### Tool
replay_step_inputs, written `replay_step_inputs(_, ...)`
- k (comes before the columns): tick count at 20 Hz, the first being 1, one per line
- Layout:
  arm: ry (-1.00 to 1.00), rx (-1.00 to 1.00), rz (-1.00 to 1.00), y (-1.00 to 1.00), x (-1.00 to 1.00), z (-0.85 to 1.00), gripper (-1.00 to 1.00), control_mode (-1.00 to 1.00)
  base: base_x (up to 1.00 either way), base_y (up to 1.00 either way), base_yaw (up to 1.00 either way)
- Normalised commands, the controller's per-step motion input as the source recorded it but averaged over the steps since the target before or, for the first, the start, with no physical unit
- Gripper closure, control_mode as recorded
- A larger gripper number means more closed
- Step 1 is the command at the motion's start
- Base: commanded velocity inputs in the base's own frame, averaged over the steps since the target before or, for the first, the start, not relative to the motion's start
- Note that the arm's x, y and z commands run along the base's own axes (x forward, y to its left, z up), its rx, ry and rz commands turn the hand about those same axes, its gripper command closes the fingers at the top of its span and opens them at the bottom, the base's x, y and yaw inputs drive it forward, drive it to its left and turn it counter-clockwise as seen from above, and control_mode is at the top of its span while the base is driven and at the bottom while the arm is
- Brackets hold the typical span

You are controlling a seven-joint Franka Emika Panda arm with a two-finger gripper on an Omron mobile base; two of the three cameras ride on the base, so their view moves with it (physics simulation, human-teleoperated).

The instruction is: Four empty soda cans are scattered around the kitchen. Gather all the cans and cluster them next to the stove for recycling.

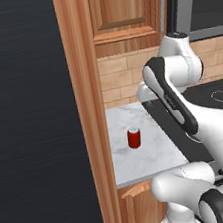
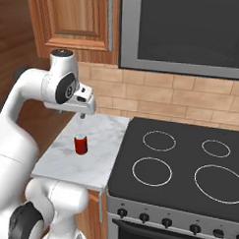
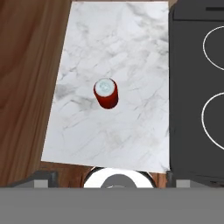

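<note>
One red soda can (image 1: 133, 138) with a silver top stands upright on the small marble counter (image 1: 151, 160), just left of the stove (image 2: 188, 164). The right base view shows the can (image 2: 81, 144) about mid-counter. My gripper (image 2: 83, 115) hovers well above the counter's front part, pointing down, apart from the can. In the hand view the can (image 3: 106, 93) sits below and ahead of the gripper (image 3: 111, 178), whose fingertips (image 3: 43, 178) stand wide apart at the bottom edge, open with nothing between them.
A tall wooden cabinet panel (image 1: 88, 112) walls the counter's left side. A tiled backsplash (image 2: 191, 100) runs behind it, with a steel microwave (image 2: 189, 31) above the stove. The cooktop's white burner rings (image 2: 152, 171) lie to the right.
</note>
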Motion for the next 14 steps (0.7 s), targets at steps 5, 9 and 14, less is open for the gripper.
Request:
replay_step_inputs(5, 0.00, 0.00, 0.00, -0.06, -0.63, 0.00, -1.00, -1.00, 0.00, 0.00, 0.00)
replay_step_inputs(9, 0.00, 0.00, 0.00, -0.04, -0.65, 0.03, -1.00, -1.00, 0.00, 0.00, 0.00)
replay_step_inputs(14, 0.00, 0.00, 0.00, -0.01, -0.56, 0.01, -1.00, -1.00, 0.00, 0.00, 0.00)
